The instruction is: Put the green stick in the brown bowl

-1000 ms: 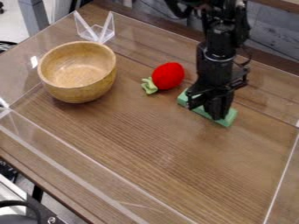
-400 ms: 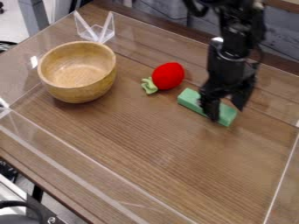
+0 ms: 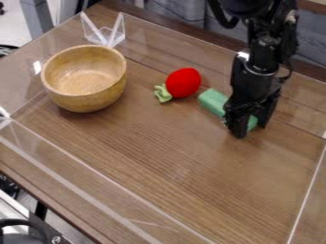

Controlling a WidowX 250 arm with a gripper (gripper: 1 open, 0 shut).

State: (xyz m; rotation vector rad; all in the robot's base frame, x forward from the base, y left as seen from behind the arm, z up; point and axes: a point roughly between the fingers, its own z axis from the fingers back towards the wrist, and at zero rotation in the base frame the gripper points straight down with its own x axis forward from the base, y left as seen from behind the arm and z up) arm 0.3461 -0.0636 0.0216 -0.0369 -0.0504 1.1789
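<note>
Pointing straight down, the gripper is seen near the right edge of the counter, with its black fingers lowered at the right end of the green stick. The fingers are seen partly apart, but whether they are clamped on the stick cannot be told, since that end is hidden behind them. The green stick is laid flat on the counter, just right of a red strawberry toy, which is placed near the middle. The brown bowl is set upright near the far left corner, well apart from the stick. A clear plastic wall is seen behind the bowl.
</note>
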